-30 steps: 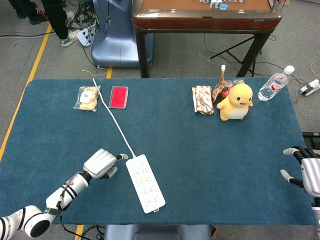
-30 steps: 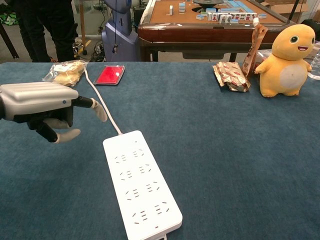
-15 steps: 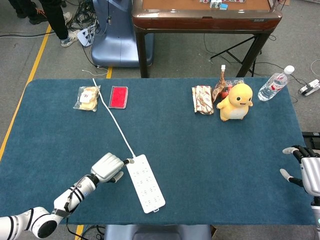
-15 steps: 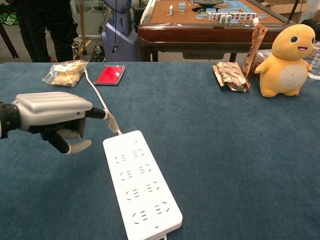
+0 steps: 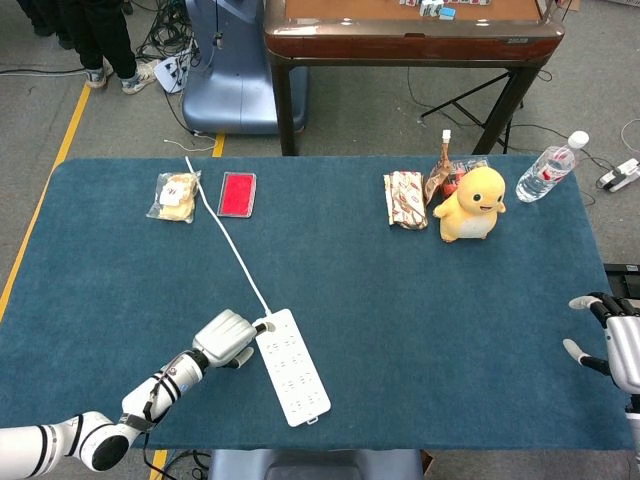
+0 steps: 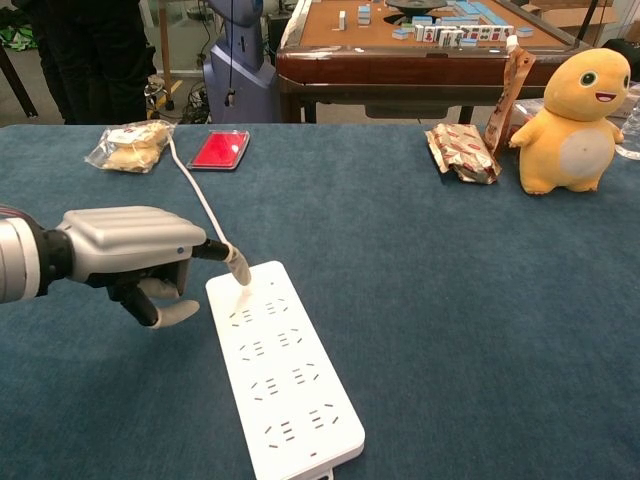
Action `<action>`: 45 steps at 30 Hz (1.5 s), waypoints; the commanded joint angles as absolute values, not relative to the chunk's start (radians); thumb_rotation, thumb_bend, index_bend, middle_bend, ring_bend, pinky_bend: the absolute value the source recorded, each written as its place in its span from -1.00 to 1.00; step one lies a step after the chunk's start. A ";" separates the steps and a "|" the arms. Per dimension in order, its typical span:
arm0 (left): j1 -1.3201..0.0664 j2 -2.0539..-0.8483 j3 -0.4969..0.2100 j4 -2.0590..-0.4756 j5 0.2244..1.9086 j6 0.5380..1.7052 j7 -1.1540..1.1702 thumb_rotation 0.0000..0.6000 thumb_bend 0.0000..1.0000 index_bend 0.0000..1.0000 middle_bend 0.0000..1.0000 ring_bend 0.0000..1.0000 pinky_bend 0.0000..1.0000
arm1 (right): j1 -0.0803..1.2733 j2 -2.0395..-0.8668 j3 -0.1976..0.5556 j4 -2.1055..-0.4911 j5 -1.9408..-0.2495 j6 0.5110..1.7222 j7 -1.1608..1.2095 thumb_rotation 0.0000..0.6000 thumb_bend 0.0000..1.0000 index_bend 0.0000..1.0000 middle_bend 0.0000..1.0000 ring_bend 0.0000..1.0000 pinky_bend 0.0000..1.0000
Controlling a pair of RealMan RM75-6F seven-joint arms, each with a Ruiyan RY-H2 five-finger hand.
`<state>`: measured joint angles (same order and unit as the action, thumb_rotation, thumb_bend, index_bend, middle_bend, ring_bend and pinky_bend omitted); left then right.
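Observation:
A white power strip (image 5: 290,365) (image 6: 285,365) lies at the table's front, left of centre, and its white cord (image 5: 225,235) (image 6: 195,195) runs off toward the far left. My left hand (image 5: 228,338) (image 6: 135,250) is at the strip's cord end. One outstretched fingertip (image 6: 240,270) rests on the strip's top corner, while the thumb hangs below, apart from it. It grips nothing. My right hand (image 5: 610,335) hovers at the table's right edge with its fingers spread and nothing in it; the chest view does not show it.
At the far right stand a yellow plush toy (image 5: 472,204) (image 6: 577,122), a snack packet (image 5: 406,198) (image 6: 462,152), a brown pouch (image 5: 440,175) and a water bottle (image 5: 548,170). A red case (image 5: 237,193) (image 6: 219,150) and bagged bread (image 5: 175,195) (image 6: 128,146) lie far left. A wooden table (image 5: 410,40) stands behind.
My left hand has come down and right through the air to the power strip, and its fingertip now rests on the strip's cord end. The right hand has hardly moved.

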<state>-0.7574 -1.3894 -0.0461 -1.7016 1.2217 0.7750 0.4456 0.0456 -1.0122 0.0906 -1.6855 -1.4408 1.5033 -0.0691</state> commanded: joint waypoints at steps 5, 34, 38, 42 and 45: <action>-0.768 -1.396 -0.034 -1.698 1.201 0.780 0.461 1.00 0.03 -0.48 1.00 1.00 1.00 | 0.044 -1.015 0.090 -1.679 -1.442 1.503 -0.062 1.00 -0.74 -0.23 -0.27 -0.32 0.03; -0.796 -1.421 -0.008 -1.690 1.182 0.819 0.468 1.00 0.03 -0.49 1.00 1.00 1.00 | 0.049 -1.036 0.088 -1.652 -1.434 1.483 -0.045 1.00 -0.74 -0.23 -0.27 -0.32 0.03; -0.765 -1.370 -0.021 -1.746 1.209 0.883 0.422 1.00 0.03 -0.54 1.00 1.00 1.00 | 0.047 -1.032 0.090 -1.651 -1.432 1.487 -0.041 1.00 -0.74 -0.22 -0.27 -0.32 0.03; -0.715 -1.304 -0.019 -1.790 1.256 0.960 0.357 1.00 0.01 -0.65 0.91 0.98 1.00 | 0.049 -1.031 0.091 -1.651 -1.435 1.486 -0.039 1.00 -0.74 -0.23 -0.27 -0.32 0.03; -0.662 -1.257 -0.014 -1.804 1.290 1.042 0.314 1.00 0.01 -0.69 0.77 0.84 1.00 | 0.051 -1.032 0.091 -1.654 -1.438 1.485 -0.042 1.00 -0.74 -0.23 -0.27 -0.32 0.03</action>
